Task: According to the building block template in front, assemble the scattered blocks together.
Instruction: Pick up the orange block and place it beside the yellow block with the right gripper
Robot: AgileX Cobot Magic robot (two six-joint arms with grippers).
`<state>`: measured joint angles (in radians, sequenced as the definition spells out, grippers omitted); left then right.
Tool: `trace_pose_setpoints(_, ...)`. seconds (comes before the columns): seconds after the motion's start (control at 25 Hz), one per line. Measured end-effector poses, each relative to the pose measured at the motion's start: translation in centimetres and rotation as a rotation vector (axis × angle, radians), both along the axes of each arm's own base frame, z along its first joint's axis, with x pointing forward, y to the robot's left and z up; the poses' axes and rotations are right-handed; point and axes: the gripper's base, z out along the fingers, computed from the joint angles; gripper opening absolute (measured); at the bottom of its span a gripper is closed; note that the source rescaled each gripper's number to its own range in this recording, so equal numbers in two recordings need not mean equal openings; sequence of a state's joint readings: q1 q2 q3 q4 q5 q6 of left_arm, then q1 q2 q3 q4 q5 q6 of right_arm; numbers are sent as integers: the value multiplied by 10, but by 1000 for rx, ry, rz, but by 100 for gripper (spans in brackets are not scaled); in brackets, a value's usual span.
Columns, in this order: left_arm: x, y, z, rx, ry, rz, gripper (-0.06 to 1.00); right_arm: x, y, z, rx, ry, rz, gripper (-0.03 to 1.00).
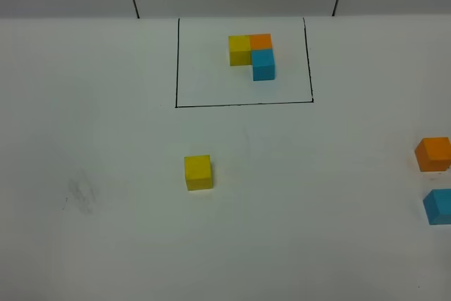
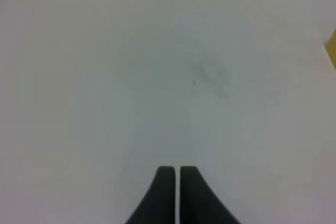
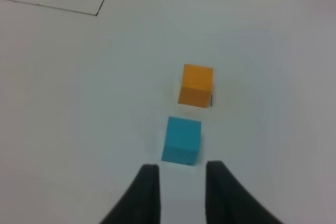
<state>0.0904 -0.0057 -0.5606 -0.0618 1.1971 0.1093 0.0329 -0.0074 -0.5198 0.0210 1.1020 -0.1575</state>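
Blue cube just ahead of spread right pincer, orange cube beyond, left pincer closed.

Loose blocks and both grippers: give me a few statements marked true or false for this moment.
1. The loose yellow block lies alone, away from the other two. True.
2. The loose orange block and loose blue block touch. False: a gap shows between them.
3. The right gripper holds the loose blue block. False: its fingers are open and the block lies just ahead of them.
4. The left gripper has its fingers shut on nothing. True.
5. In the framed template, orange is the corner piece. True.
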Motion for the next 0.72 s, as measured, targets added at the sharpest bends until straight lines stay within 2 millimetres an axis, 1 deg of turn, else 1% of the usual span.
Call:
trace_pose_setpoints(0.2,0,0,0,0,0,0,0,0,0,0,0,-1,0,24)
trace_pose_setpoints(0.4,0,0,0,0,0,0,0,2,0,4,7,-51,-3,24)
trace_pose_setpoints(0.72,0,0,0,0,0,0,0,2,0,5,10,-57,-5,24)
